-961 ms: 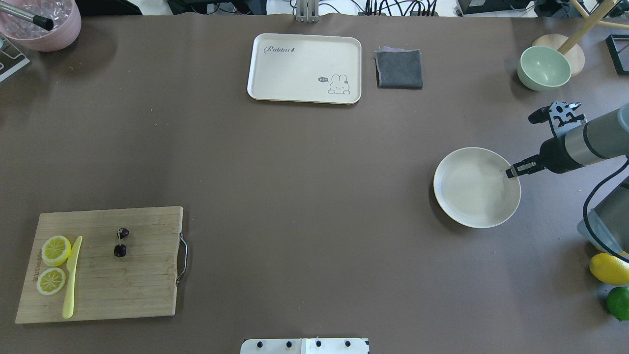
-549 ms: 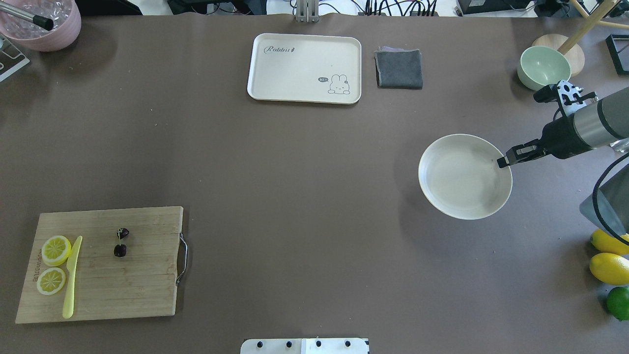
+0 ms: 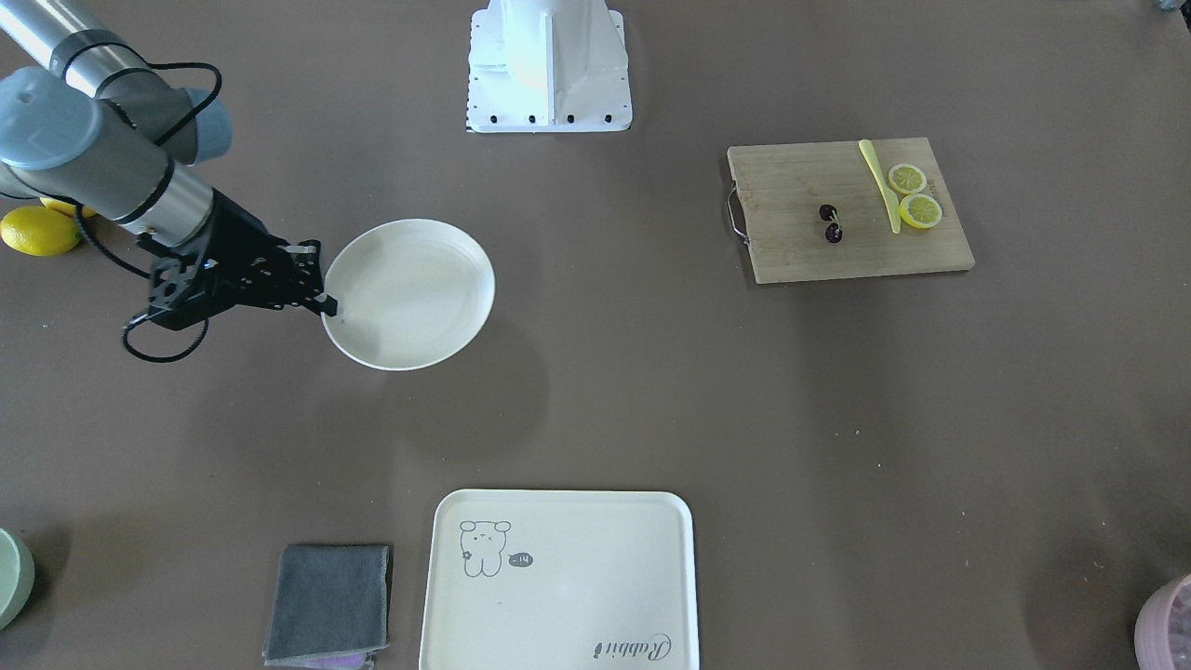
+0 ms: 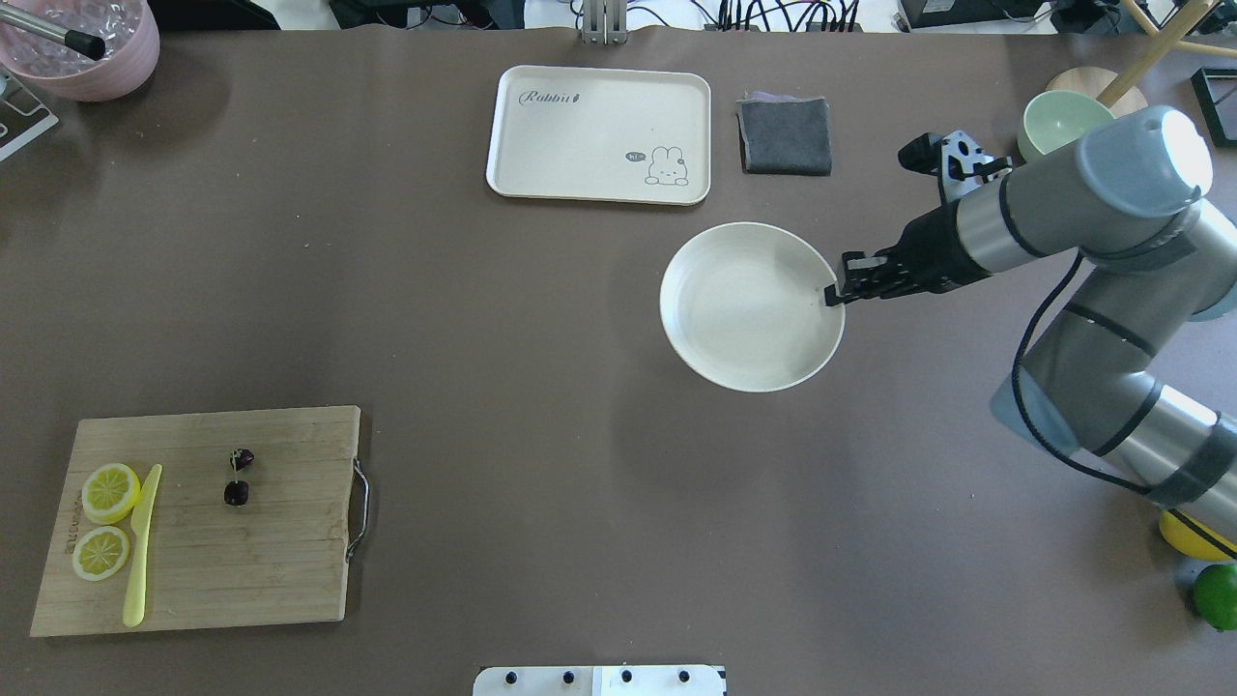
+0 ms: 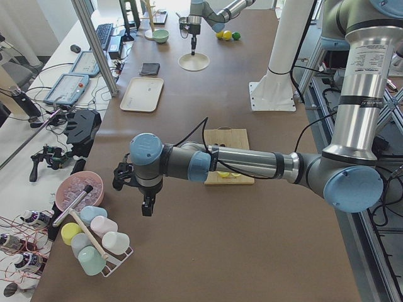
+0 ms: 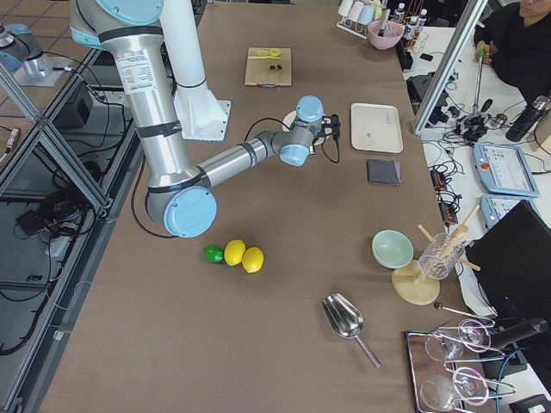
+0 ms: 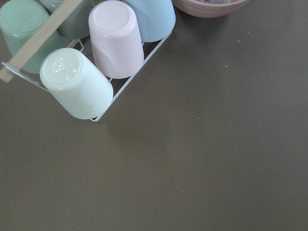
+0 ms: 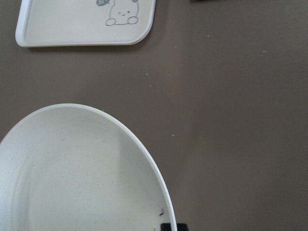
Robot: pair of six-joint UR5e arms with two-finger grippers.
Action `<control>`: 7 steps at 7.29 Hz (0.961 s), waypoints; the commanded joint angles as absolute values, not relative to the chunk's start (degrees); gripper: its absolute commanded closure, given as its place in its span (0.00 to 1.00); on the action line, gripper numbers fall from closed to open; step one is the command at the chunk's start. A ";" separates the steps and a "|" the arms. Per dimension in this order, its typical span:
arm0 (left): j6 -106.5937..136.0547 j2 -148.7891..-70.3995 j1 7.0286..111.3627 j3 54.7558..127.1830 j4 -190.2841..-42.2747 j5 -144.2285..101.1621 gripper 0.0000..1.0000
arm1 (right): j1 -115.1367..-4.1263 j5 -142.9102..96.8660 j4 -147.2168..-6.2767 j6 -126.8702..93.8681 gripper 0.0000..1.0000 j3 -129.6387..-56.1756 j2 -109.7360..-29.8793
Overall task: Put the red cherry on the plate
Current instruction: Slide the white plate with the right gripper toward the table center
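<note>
The right tool (image 4: 833, 293) is clamped on the rim of the plate (image 4: 744, 309). From the shadow under it, the plate looks lifted a little off the tabletop (image 4: 541, 387). The red cherry (image 4: 237, 477) lies on the cutting board (image 4: 280, 551), way over on the robot's left side and well apart from the plate. The plate is held by one edge only, so I think it could tip or slip out, and it could bang down if it is let go too high. The cherry is tiny and round, so it could roll away or be missed when it is picked up. The lemon slices (image 4: 108, 491) and the yellow knife (image 4: 141, 546) lie near it and could get bumped. Some things are hard to see. The right wrist view shows only a small black bit of the tool at the rim, so I cannot tell how deep the pinch goes. The left tool (image 5: 147, 206) shows only in one side view, and I cannot tell if it is released or clenched. Its own camera sees just cups (image 7: 115, 43) in a rack, not the cherry.
</note>
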State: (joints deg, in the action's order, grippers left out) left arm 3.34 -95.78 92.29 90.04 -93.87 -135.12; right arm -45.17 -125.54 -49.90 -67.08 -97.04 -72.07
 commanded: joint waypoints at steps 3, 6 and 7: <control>3.34 -95.71 92.29 89.83 -93.87 -135.09 0.02 | -32.35 -107.94 -62.14 -76.45 1.00 -94.24 -59.52; 3.34 -95.80 92.20 89.56 -93.87 -135.09 0.02 | -31.73 -107.84 -61.96 -76.29 1.00 -90.36 -57.30; 3.34 -95.80 92.20 89.47 -93.87 -135.09 0.02 | -31.38 -107.84 -61.70 -76.20 1.00 -88.96 -57.13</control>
